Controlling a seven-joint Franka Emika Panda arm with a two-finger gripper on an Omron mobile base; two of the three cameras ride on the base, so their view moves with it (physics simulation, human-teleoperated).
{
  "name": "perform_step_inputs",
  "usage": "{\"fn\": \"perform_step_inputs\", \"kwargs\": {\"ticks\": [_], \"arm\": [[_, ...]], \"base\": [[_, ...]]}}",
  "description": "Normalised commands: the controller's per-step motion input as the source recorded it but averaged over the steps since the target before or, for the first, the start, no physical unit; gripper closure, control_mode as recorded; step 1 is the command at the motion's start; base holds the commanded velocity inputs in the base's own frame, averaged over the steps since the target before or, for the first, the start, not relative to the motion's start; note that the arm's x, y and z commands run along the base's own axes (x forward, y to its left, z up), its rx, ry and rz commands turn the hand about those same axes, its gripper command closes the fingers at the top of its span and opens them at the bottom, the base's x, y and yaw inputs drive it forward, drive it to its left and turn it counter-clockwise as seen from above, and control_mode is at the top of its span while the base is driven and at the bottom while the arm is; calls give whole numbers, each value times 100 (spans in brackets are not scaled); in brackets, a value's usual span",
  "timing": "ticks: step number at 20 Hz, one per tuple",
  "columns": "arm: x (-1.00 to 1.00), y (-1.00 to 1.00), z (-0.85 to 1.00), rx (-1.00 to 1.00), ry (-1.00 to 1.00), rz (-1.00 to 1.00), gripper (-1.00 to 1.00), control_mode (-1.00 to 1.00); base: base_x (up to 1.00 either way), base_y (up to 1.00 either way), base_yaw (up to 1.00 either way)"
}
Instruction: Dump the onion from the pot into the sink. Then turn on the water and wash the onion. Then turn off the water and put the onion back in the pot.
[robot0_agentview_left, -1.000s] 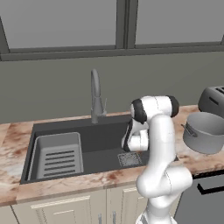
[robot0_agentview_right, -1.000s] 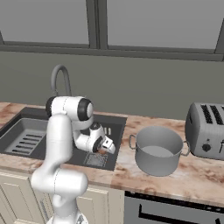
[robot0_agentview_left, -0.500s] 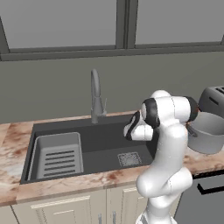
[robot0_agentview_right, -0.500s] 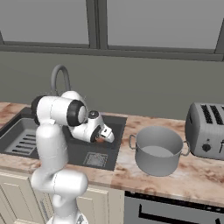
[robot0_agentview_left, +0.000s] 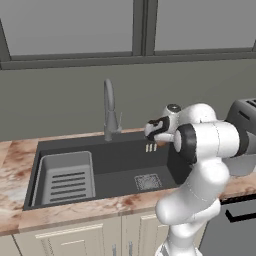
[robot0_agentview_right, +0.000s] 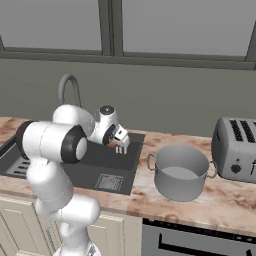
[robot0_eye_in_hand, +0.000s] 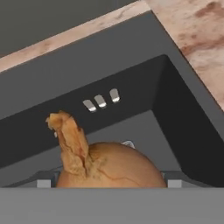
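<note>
The onion (robot0_eye_in_hand: 107, 168), orange-brown with a dry papery tip, sits between my fingertips in the hand view. My gripper (robot0_eye_in_hand: 109, 183) is shut on it. I hold it in the air above the back right corner of the dark sink (robot0_agentview_left: 115, 165), near the three overflow slots. From the left base view the gripper (robot0_agentview_left: 151, 131) hangs right of the faucet. In the right base view the gripper (robot0_agentview_right: 120, 140) is over the sink (robot0_agentview_right: 95, 162), left of the pale grey pot (robot0_agentview_right: 180, 172). The pot stands upright on the counter, a hand's width from the sink's right rim.
A grey curved faucet (robot0_agentview_left: 109, 107) stands behind the sink. A light grey slotted rack (robot0_agentview_left: 67, 177) fills the sink's left part, and a square drain grate (robot0_agentview_left: 148, 181) lies at the right. A toaster (robot0_agentview_right: 235, 150) stands right of the pot.
The arm has lifted the onion from low over the drain grate up toward the sink's back right corner. The pot has not moved.
</note>
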Motion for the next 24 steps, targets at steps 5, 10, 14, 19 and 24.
{"fn": "perform_step_inputs", "kwargs": {"ticks": [5, 10, 14, 19, 24], "arm": [[-7, 0, 100, 0, 11, -10, 100, -100], [-17, -19, 92, 0, 13, -14, 100, -100], [-30, -58, 54, 0, 12, -13, 100, -100], [-45, -90, 18, 0, 3, -15, 100, -100], [-43, -92, 3, 0, 1, -16, 100, -100]], "base": [[0, 0, 0], [0, 0, 0], [0, 0, 0], [0, 0, 0], [0, 0, 0]]}}
